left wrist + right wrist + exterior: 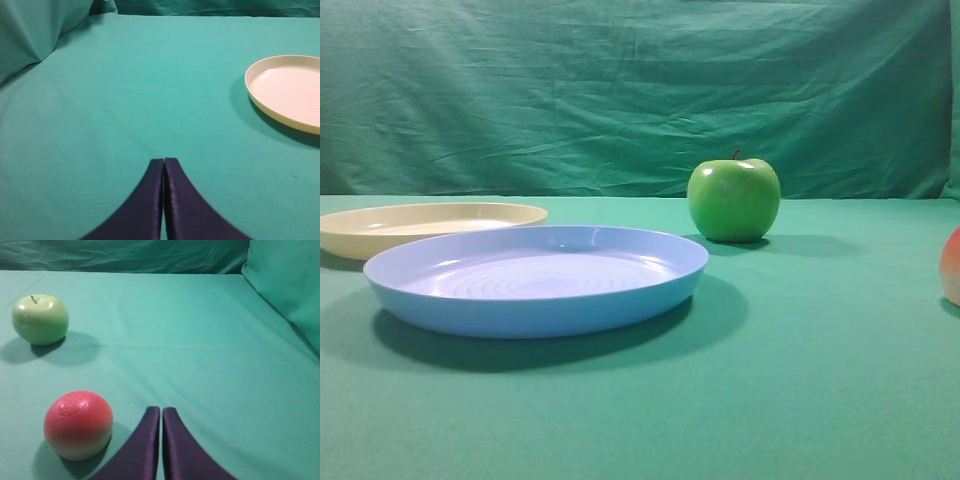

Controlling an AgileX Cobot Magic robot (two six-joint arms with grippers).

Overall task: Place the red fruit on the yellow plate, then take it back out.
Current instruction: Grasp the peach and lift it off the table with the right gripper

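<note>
In the exterior high view the red fruit shows only as a thin slice at the right edge of the frame, at middle height, resting on the green cloth. The rest of it is cut off by the frame, so its shape is hard to judge there. In the right wrist view it is seen whole in the lower left: a round fruit, red all over, standing on the cloth just left of the right gripper. It seems not to touch the gripper, though the gap is small. The two dark fingers of this gripper are pressed together at their tips and hold nothing.

The yellow plate lies at the left edge of the exterior high view, at middle height, behind the blue plate and partly hidden by its rim. Nothing lies in the visible part of it. In the left wrist view the yellow plate is at the right edge, in the upper half, cut by the frame. The left gripper is at the bottom centre of that view, its fingers closed against each other with nothing between them, well apart from the plate.

The green apple, glossy and with a short stem, stands upright right of centre in the exterior high view, behind the blue plate. In the right wrist view it is in the upper left, well apart from the red fruit.
</note>
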